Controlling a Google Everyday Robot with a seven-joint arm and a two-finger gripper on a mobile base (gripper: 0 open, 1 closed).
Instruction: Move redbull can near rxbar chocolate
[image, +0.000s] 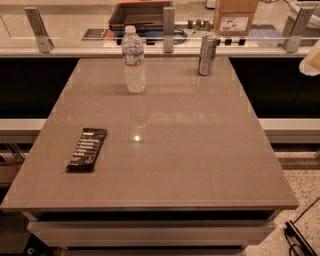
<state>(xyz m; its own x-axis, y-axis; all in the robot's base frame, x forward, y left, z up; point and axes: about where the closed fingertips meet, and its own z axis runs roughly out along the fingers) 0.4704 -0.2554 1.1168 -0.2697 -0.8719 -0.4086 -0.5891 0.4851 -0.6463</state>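
Note:
The redbull can (207, 55) stands upright at the far edge of the brown table (170, 160), right of centre. The rxbar chocolate (87, 148) lies flat in its black wrapper near the table's left edge, closer to the front. The two are far apart, on opposite sides of the table. My gripper just shows at the right edge of the camera view; no finger shows anywhere over the table.
A clear plastic water bottle (133, 60) stands at the far left-centre. A glass barrier with metal posts (168, 30) runs behind the table, with a cardboard box (234, 17) beyond it. The pale rounded tip of my gripper pokes in at the right edge. Black cables (297, 237) lie on the floor.

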